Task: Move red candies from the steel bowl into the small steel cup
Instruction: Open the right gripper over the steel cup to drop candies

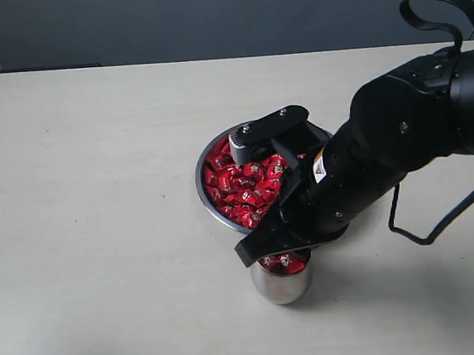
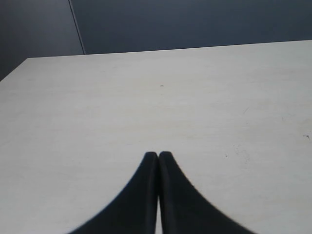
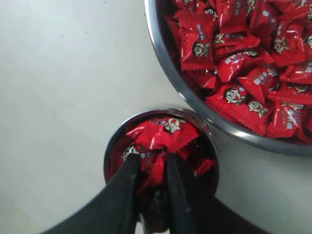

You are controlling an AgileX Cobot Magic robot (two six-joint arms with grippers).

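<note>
Above the small steel cup (image 1: 281,286), the right arm (image 1: 384,148) is angling down from the right edge of the table (image 1: 98,198), its wrist bending so that the right gripper (image 3: 153,158) is pointing into the cup's mouth. Its jaws are standing only narrowly apart and are pinching a red candy (image 3: 157,169) between them, right at the top of the heap already filling the cup. The cup is sitting just beside the steel bowl (image 1: 202,180), on its near side, and the bowl is holding a thick layer of red candies (image 1: 241,181). Well away from all this, the left gripper (image 2: 158,155) is hanging over bare tabletop with its fingers pressed together, gripping nothing.
</note>
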